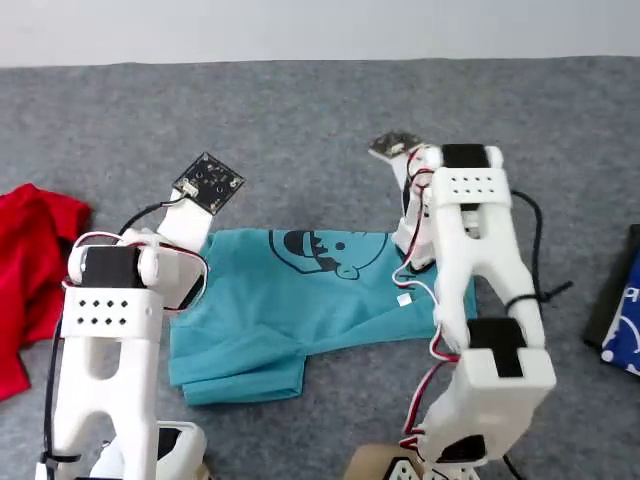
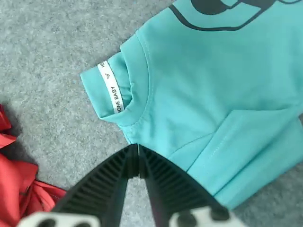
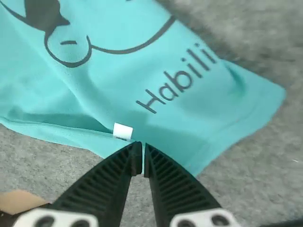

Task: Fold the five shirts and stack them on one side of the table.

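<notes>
Two claws, both closed tight: the left claw [image 2: 138, 152] tips hover above the teal shirt [image 1: 300, 300] just beside its collar [image 2: 124, 101], the right claw [image 3: 142, 150] tips above its hem by a white tag [image 3: 122, 131]. The shirt lies partly folded mid-surface [image 1: 300, 120].

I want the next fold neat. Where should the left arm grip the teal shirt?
The teal shirt at its shoulder edge beside the collar, coming in from the bare table side. That edge lies flat and exposed; the left gripper looks shut above it.
</notes>
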`<act>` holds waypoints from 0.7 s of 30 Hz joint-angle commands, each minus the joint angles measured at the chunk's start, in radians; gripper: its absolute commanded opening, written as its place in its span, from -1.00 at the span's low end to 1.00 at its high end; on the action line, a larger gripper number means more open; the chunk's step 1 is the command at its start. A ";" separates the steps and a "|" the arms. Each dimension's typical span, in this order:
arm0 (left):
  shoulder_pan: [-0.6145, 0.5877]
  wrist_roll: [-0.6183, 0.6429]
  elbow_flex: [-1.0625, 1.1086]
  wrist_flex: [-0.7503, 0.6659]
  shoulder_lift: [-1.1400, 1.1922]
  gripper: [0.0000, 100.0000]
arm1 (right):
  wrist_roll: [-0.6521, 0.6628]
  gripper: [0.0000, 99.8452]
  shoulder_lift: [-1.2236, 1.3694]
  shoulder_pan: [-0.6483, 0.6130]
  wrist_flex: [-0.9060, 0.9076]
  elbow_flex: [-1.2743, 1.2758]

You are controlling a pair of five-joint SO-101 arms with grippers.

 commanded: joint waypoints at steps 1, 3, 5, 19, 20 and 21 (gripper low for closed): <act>-0.003 0.011 -0.036 -0.017 -0.029 -0.99 | -0.011 -0.98 0.045 -0.002 -0.002 -0.012; -0.003 0.009 -0.035 -0.017 -0.029 -0.99 | -0.011 -0.98 0.076 -0.001 0.019 -0.012; -0.003 0.009 -0.036 -0.017 -0.029 -0.99 | -0.011 -0.98 0.091 -0.001 0.070 -0.012; -0.002 0.008 -0.038 -0.068 -0.029 -0.99 | -0.008 -0.98 -0.087 0.027 0.203 0.167; 0.000 0.008 -0.038 -0.068 -0.029 -0.99 | -0.011 -0.98 -0.097 0.025 0.199 0.158; 0.000 0.008 -0.038 -0.068 -0.029 -0.99 | -0.012 -0.98 -0.107 0.025 0.183 0.140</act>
